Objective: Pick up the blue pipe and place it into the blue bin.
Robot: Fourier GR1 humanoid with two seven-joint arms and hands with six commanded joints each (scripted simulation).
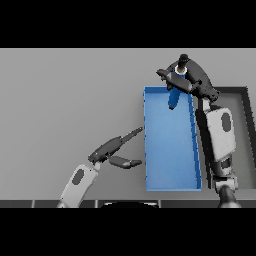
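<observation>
Right hand (192,80) has its fingers curled around the short blue cylindrical pipe (175,95), held roughly upright with its lower end hanging over the far end of the shallow rectangular blue bin (170,180), inside the rim line. Release looks like a straight drop or a slight lowering. Left hand (114,150) idle, fingers spread loose, just left of the bin's near half.

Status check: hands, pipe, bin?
Right hand shut on blue pipe, held over far end of blue bin. Left hand open, beside bin. Nothing in the way.
</observation>
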